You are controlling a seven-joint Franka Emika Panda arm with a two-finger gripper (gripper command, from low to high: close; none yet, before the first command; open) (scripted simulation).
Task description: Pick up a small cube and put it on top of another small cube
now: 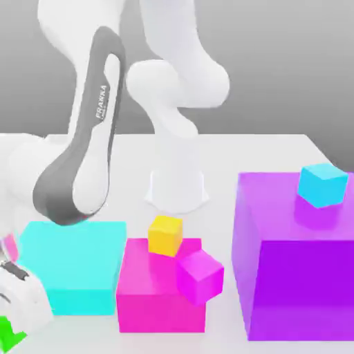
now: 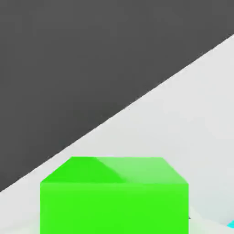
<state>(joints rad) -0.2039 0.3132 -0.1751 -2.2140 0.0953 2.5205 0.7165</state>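
So the nearest stuff was down in the exterior view's bottom left corner: the gripper (image 1: 10, 332) was there, clamped on the small green cube (image 2: 114, 208), which was partly cut off by the edge of that view. In the hand view the cube sat big and close, one flat side and its top face showing, with bits of white right beside it. Next came the pink block (image 1: 160, 308), roughly mid-scene, and the small magenta cube (image 1: 200, 277) overlapped its corner on the exterior view's right, turned at an angle. Couldn't tell what that one was resting on. The small yellow cube (image 1: 165, 236) was by the pink block's back edge. The turquoise block (image 1: 79, 290) was just beside the pink one, on the exterior view's left, and the big purple block (image 1: 297, 290) stood on the other side with a small cyan cube (image 1: 323, 185) on top. Farther back, the arm's white base (image 1: 177, 187) stood on the pale table (image 1: 263, 148), with plain grey behind.
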